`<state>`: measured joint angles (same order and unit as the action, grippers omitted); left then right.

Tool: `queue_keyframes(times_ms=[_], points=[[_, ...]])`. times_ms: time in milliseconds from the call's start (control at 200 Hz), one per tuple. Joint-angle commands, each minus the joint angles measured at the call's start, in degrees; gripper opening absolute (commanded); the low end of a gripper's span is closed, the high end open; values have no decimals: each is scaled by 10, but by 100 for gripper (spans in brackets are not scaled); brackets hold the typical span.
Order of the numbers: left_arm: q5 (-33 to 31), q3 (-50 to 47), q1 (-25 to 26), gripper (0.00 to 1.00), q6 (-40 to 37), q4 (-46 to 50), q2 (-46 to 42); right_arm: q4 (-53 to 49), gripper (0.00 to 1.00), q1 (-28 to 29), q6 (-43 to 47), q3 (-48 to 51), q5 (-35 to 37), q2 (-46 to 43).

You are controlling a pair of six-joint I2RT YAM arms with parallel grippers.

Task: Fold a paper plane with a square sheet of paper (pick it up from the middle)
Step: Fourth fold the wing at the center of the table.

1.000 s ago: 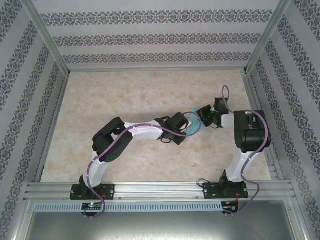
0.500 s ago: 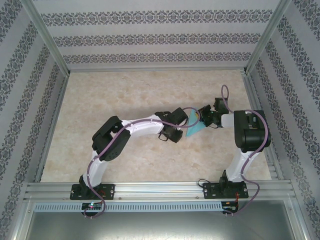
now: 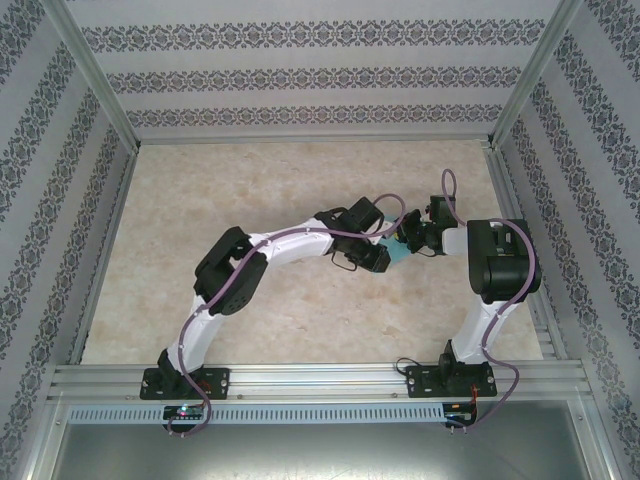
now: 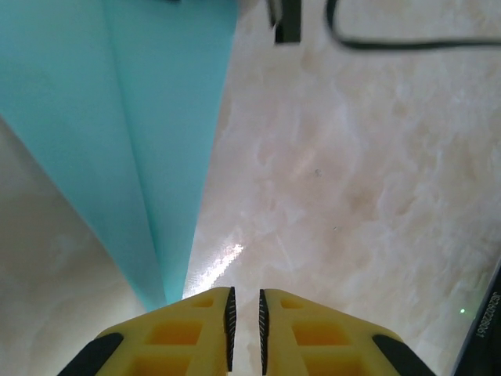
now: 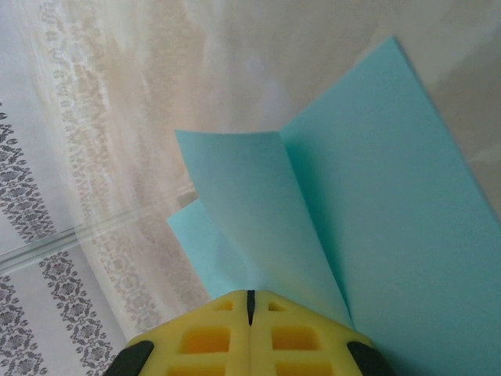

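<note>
The light-cyan sheet of paper [image 3: 398, 251] hangs folded between the two wrists at mid-right of the table. My right gripper [image 5: 250, 294] is shut on it, and creased flaps [image 5: 376, 204] fan out past the yellow fingers. In the left wrist view the paper [image 4: 156, 117] tapers to a point with a long crease, just left of my left gripper [image 4: 244, 291]. Those jaws stand a narrow gap apart with only table showing between them. From above, the left gripper [image 3: 385, 258] is beside the right gripper [image 3: 405, 238], partly covering the paper.
The marble-patterned table [image 3: 260, 190] is fenced by aluminium rails and patterned walls [image 3: 300, 70]. The right arm's black cable [image 4: 407, 43] runs just beyond the left gripper. The right arm's upright link [image 3: 500, 265] stands close to the right rail.
My left arm has stretched right and farther back, bringing its gripper up against the right gripper. It now covers more of the paper. The right arm has held still.
</note>
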<state>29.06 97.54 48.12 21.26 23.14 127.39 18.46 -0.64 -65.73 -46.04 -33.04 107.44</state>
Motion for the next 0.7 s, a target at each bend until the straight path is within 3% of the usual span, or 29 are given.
queue_keyframes(times_ms=[0,694], points=[[41,16,-10,20,8,-10,26,-60,0,-1,15,7,5,23],[78,9,-38,20,14,-51,11,-101,0,-1,43,-2,14,8]])
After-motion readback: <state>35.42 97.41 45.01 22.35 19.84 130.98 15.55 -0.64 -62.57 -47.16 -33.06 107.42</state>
